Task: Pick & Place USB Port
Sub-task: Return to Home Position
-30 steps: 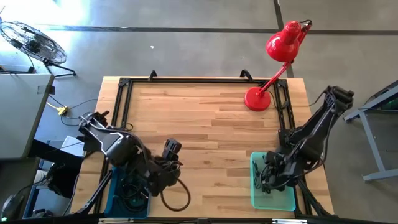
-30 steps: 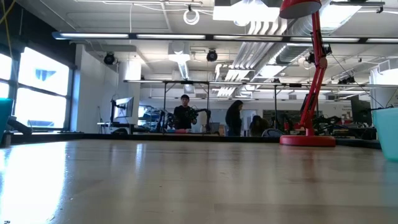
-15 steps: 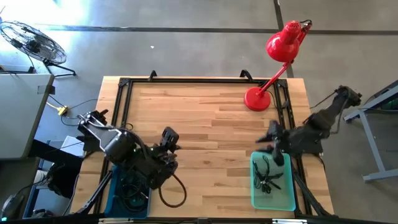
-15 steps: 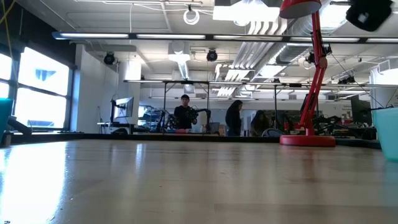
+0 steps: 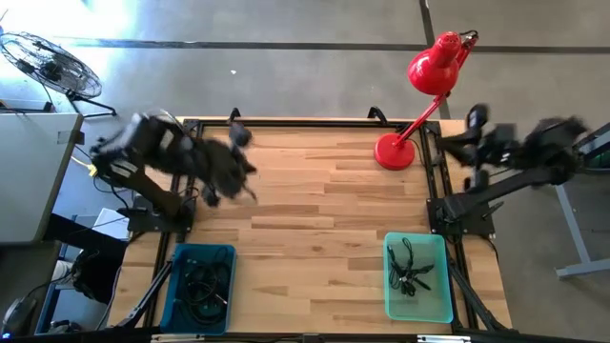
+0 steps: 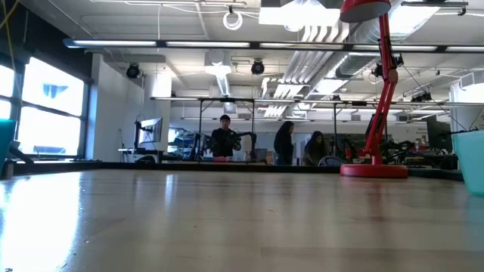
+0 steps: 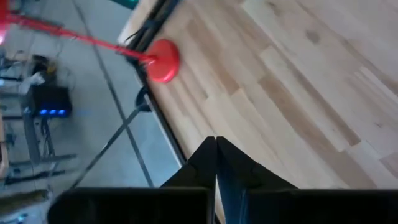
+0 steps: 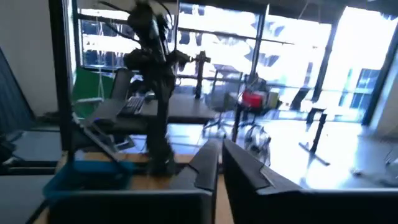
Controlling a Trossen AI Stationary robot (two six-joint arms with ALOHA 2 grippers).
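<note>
Several black USB pieces with short leads [image 5: 412, 272] lie in the green bin [image 5: 393, 303] at the table's near right. Black cables [image 5: 202, 288] lie in the blue bin [image 5: 175, 303] at the near left. My left gripper [image 5: 243, 176] [image 7: 216, 149] hangs shut and empty above the far left of the table. My right gripper [image 5: 467, 143] [image 8: 221, 152] is raised above the table's right edge, level with the lamp base, shut and empty. Neither arm shows in the low view.
A red desk lamp stands with its base [image 5: 394, 152] [image 7: 163, 60] on the far right of the table, its head past the far edge. A black frame [image 5: 286, 122] runs along the table's far and side edges. People stand in the room behind.
My left gripper has risen and swung toward the table's far edge, quickly, with blur. My right gripper has lifted from the green bin and gone up above the table's right edge toward the far side. The black pieces stay in the green bin.
</note>
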